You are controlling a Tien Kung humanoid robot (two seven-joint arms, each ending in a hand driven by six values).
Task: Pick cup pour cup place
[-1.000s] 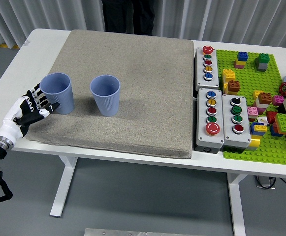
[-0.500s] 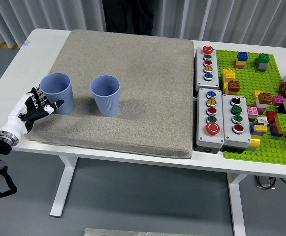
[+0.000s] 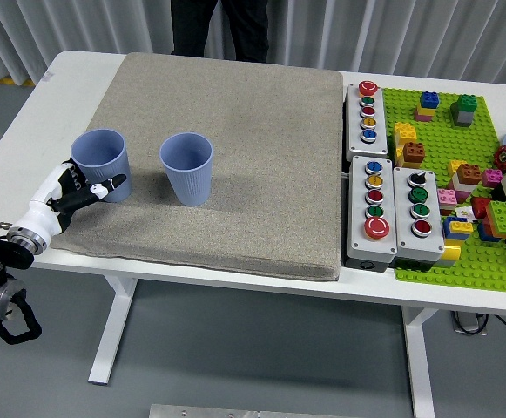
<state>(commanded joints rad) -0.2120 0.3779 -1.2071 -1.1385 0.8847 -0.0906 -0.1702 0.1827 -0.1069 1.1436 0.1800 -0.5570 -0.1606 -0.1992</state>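
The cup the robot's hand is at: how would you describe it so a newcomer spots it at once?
On the grey mat covering the white table's left part stand two blue cups. It is the left cup, near the mat's left edge, with the left hand at its base; the other cup stands alone to its right.

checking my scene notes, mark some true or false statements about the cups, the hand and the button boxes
1. Two blue cups stand upright on the grey mat. True: left cup, right cup.
2. The left hand is at the left cup's base. True.
3. The right cup lies on its side. False: it stands upright.
4. The button boxes sit left of the mat. False: they sit right of it.
5. The cups touch each other. False: a gap separates them.
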